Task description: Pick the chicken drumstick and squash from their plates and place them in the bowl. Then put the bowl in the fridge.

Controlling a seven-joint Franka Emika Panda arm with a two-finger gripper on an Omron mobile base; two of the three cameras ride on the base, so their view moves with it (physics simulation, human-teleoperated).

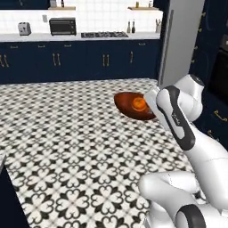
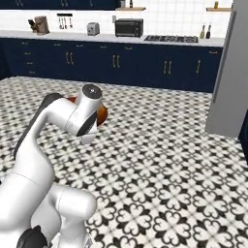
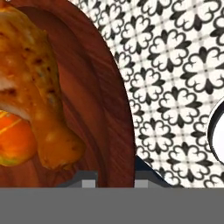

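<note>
- Left base view: the bowl (image 1: 133,107) hangs above the patterned floor (image 1: 67,133) at the end of the arm, the squash (image 1: 139,103) glowing orange inside it; the grey fridge (image 1: 178,40) stands just behind and to the right; the step in hand looks like the carry to the fridge, so the bowl wants to stay level and the swing slow, lest the food roll out.
- Right base view: a sliver of the bowl shows behind the wrist; the fridge is well apart at the right edge, so the base or arm must turn that way and keep clear of the fridge's side.
- Hand view: the gripper (image 3: 114,183) is clamped on the bowl's rim, one fingertip inside, one outside; the chicken drumstick (image 3: 39,92) lies in the bowl just beyond the tips, touching the squash at its left.
</note>
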